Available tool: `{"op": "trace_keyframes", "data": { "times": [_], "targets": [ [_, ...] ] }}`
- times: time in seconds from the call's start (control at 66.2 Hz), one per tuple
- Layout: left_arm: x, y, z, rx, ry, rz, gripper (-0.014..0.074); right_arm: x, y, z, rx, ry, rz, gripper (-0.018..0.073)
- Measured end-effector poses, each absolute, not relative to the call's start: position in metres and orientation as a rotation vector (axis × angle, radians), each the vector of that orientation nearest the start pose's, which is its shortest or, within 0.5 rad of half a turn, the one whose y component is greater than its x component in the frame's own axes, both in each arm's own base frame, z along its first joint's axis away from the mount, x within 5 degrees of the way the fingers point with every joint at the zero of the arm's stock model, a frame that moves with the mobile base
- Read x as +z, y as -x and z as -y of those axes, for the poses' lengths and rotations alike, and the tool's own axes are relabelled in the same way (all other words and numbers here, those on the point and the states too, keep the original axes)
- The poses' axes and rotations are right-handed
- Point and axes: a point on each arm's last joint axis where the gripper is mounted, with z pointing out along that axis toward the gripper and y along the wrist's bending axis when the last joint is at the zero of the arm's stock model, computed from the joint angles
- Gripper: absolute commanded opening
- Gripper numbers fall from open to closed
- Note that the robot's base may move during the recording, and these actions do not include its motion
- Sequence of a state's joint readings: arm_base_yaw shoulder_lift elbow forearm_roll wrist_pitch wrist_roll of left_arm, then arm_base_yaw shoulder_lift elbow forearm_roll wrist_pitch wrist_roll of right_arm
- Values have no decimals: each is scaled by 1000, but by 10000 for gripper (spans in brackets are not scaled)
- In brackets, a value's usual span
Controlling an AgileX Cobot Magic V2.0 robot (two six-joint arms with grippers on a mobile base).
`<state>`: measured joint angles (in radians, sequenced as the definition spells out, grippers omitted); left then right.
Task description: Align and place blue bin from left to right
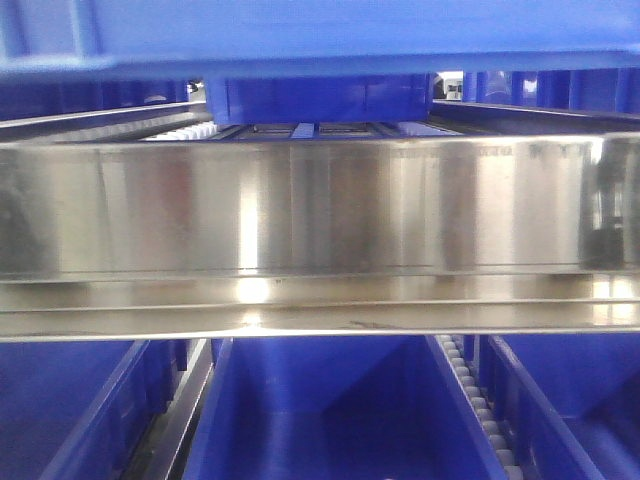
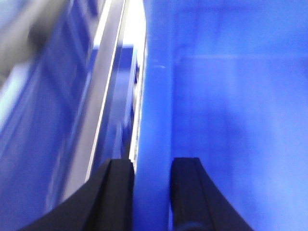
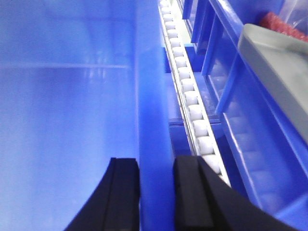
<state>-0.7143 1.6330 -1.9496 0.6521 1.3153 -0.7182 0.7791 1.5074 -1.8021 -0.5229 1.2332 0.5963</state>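
bright mid-blue plastic bin [image 2: 231, 120] is gripped by its walls: left pincer [image 2: 152, 166] and right pincer [image 3: 156, 166] each closed narrowly on one, beside white roller track [image 3: 192, 110].

Bright, glary; left wrist view blurred.

The front view holds one steel beam [image 1: 320, 215], one large blue bin [image 1: 300, 40] along the top edge, and six darker bins [image 1: 330, 410]: three below the beam and three above (the outer two below are cut off by the frame). Two white roller strips [image 1: 480, 400] show there. There are two pincers, the left pincer [image 2: 152, 166] and the right pincer [image 3: 156, 163], each with two black fingers [image 3: 126, 192].
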Motion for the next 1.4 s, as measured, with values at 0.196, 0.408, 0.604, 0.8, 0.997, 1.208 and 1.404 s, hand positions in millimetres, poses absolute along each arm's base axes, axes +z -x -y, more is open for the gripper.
{"op": "trace_keyframes", "data": {
  "times": [0.196,0.408,0.604,0.8,0.997,1.208,1.404],
  "targets": [
    [460,-257,158,93,88,-2249,-111,466,-231,-190,69,215,-2246,-70],
    [457,-247,151,94,90,-2259,-111,463,-221,-191,99,210,-2242,-70],
    [455,-246,152,97,84,-2262,-111,456,-212,-185,107,226,-2243,-70],
    [456,-247,153,80,72,-2244,-111,447,-202,-182,94,236,-2251,-70],
    [457,-248,153,87,69,-2238,-111,446,-201,-183,100,233,-2239,-70],
    [458,-247,152,91,70,-2232,-111,448,-202,-183,111,229,-2211,-70],
    [458,-247,151,94,72,-2230,-111,449,-203,-184,128,219,-2197,-70]
  ]
}}
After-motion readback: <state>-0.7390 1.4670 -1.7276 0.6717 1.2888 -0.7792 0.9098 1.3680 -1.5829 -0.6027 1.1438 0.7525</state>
